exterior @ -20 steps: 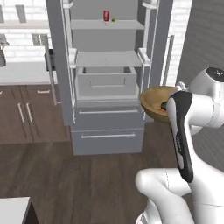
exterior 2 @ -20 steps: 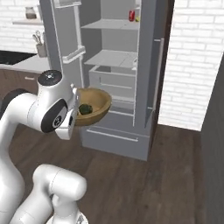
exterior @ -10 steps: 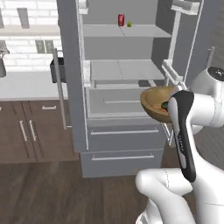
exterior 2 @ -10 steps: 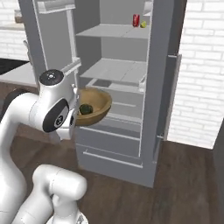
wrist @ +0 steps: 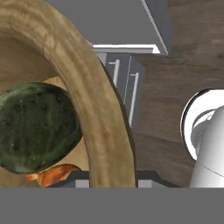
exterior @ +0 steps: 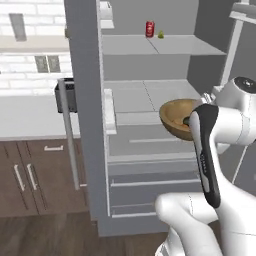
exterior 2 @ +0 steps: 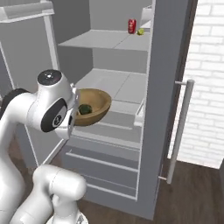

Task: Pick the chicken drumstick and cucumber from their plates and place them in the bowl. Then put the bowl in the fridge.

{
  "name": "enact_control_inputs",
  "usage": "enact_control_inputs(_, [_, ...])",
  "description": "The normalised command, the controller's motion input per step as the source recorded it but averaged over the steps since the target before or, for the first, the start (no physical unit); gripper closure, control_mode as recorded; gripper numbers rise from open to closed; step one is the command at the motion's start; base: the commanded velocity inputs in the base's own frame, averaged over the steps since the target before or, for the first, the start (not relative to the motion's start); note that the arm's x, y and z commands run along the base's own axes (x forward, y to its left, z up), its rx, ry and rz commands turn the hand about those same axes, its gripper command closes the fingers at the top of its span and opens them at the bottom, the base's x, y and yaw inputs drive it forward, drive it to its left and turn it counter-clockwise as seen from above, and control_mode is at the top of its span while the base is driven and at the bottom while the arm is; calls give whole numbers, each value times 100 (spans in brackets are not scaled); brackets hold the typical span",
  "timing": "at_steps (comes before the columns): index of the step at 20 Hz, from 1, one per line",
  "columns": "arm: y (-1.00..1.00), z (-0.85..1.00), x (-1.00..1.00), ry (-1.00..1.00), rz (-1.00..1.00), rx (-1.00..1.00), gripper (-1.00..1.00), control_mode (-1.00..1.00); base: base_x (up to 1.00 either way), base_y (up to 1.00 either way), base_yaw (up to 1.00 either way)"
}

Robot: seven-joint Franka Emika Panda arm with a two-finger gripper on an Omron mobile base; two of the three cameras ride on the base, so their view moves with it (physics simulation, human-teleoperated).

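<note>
I have the bowl (exterior 2: 92,106) held out in front of the open fridge (exterior 2: 164,87), level with its middle shelf (exterior: 145,102), because that bare shelf looks like the easiest place to set something this wide. My tool is pinching the bowl's rim (wrist: 94,113) on the side nearest the arm, which leaves the far side free to go in first. The cucumber (wrist: 37,127) lies inside against the wall, and the chicken drumstick (wrist: 54,174) peeks out orange beneath it, so both foods are loaded. I keep the bowl roughly upright so neither rolls out. A red can (exterior: 149,29) stands on the upper shelf, well clear.
</note>
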Motion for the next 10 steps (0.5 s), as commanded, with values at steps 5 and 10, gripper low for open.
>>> enact_control_inputs(5, [0,0,0,0,0,0,100,100,67,32,-23])
enact_control_inputs(10, [0,0,0,0,0,0,100,100,56,16,-19])
